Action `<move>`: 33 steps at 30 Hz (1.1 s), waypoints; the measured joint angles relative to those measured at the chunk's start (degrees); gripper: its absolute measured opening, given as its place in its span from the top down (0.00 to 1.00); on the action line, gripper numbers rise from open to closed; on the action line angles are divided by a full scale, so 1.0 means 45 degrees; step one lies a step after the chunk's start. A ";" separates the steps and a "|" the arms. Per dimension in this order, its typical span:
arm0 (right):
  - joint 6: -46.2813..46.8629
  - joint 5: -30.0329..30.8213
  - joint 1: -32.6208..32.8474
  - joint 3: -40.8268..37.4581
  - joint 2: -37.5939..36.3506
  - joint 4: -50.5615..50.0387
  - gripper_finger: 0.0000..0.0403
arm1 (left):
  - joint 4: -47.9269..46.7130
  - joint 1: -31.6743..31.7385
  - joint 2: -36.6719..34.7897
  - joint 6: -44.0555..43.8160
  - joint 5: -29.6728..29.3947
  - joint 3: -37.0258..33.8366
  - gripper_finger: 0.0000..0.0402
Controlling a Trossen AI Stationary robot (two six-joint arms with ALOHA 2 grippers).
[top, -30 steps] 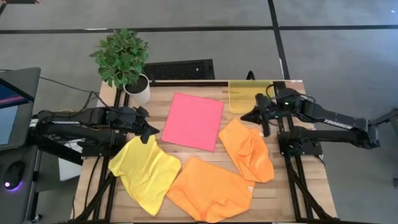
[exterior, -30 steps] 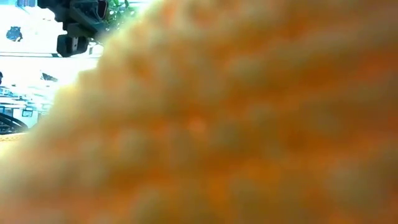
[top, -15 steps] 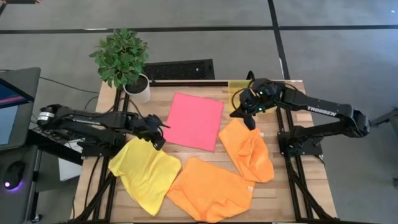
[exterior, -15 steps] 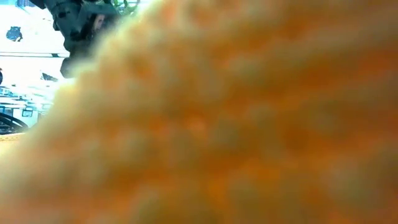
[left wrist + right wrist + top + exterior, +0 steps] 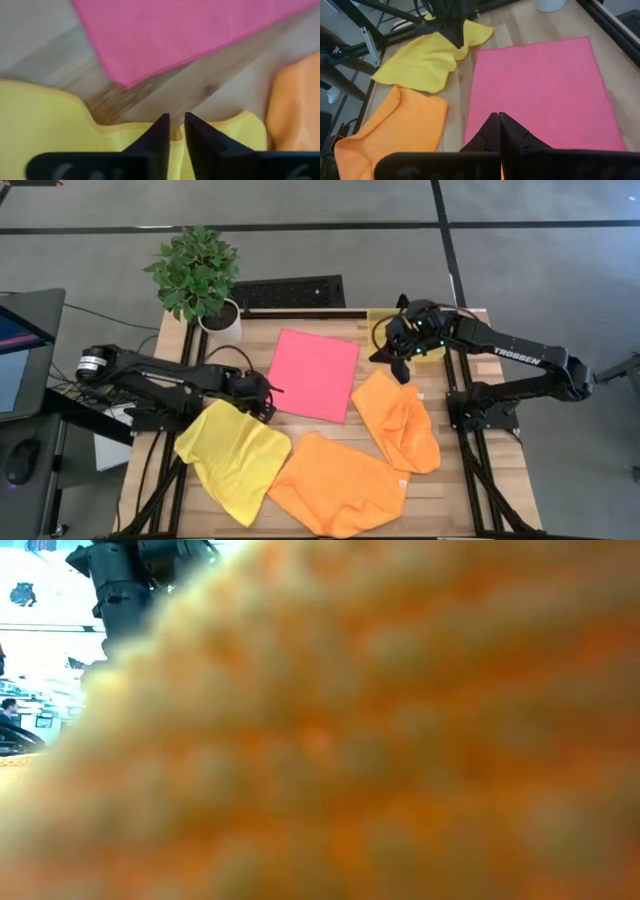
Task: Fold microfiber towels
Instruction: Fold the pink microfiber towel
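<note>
Four towels lie flat or rumpled on the wooden table: a pink one (image 5: 312,375) at the far middle, a yellow one (image 5: 232,458) near left, an orange one (image 5: 338,485) near middle and another orange one (image 5: 400,425) at the right. My left gripper (image 5: 177,125) points steeply down over the yellow towel's far edge (image 5: 125,132), close to the pink towel's near left corner (image 5: 122,80); its fingers stand a narrow gap apart. My right gripper (image 5: 498,120) is shut and hangs above the table between the pink towel's right edge and the right orange towel's far corner (image 5: 385,380). My left gripper's fingertips (image 5: 162,122) stand at the yellow towel's far edge, coming from above. I cannot tell whether they touch the cloth. My right gripper touches nothing.
A potted plant (image 5: 200,275) stands at the far left corner. A translucent yellow bin (image 5: 385,335) sits at the far right, partly under the right arm. The low view is almost filled by orange cloth (image 5: 380,740) close to the camera.
My left gripper has gone almost straight down, tipping to point more steeply down, over the yellow towel's far edge near the pink towel's corner. My right gripper has reached out toward the table's left, over the right orange towel's far corner. The towels have kept still.
</note>
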 joint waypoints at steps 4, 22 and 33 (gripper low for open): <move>0.0011 0.0005 -0.0130 0.0000 0.0000 0.0001 0.97 | -0.0028 0.0092 0.0401 -0.1910 0.0506 0.0003 0.76; 0.0102 0.0056 -0.0171 -0.0005 0.0000 0.0005 0.97 | 0.0114 0.1085 0.0768 -0.4316 -0.1052 -0.0494 0.69; 0.0103 0.0053 -0.0171 -0.0010 0.0000 0.0002 0.96 | 0.1000 0.1180 0.0924 -0.4670 -0.1186 -0.0709 0.69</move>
